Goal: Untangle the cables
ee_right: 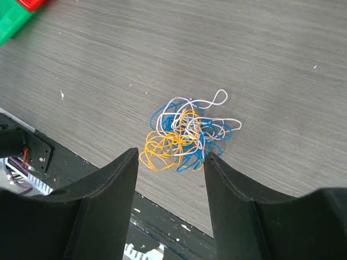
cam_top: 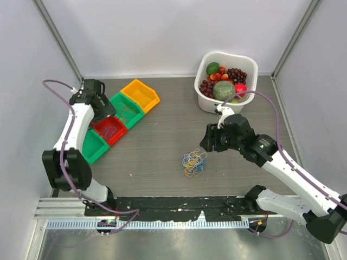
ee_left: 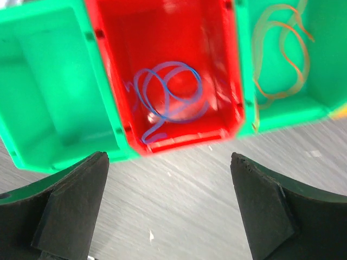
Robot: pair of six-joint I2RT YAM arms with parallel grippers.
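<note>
top view: tangled bunch (cam_top: 194, 163) of cables lies loose on the bench (cam_top: 162, 135), about mid-width, closer to the near edge than the far one. blue, orange and white strands show in it; can't make out other colours. four bins run diagonally from the far-left corner: yellow bin (cam_top: 141, 95), green bin (cam_top: 127, 110), red bin (cam_top: 110, 130), outer green bin (cam_top: 95, 147). left hand (cam_top: 104, 111) hangs over the red/green pair. right hand (cam_top: 211, 140) hovers near the bunch on its far-right side, apart from it. white basket (cam_top: 205, 103) of fruit sits in the far-right corner, not involved.

left wrist: left hand (ee_left: 168, 162) is wide, nothing between the fingers. below it one blue cable (ee_left: 168, 95) lies coiled on the red bin floor, alone. one orange cable (ee_left: 282, 59) is in the green bin next door. outer green bin (ee_left: 54, 81) looks bare in the part that shows.

right wrist: right hand (ee_right: 171, 157) is partway apart, holding nothing, aimed at the bunch (ee_right: 187, 132) lying just past the fingertips. can't tell if one finger touches a strand.

status, my read: two strands separated and binned, bulk not yet untangled, so early to mid. next pick looks like the right hand's. the white loop (ee_right: 219, 97) poking out of the bunch seems the easiest grab.
</note>
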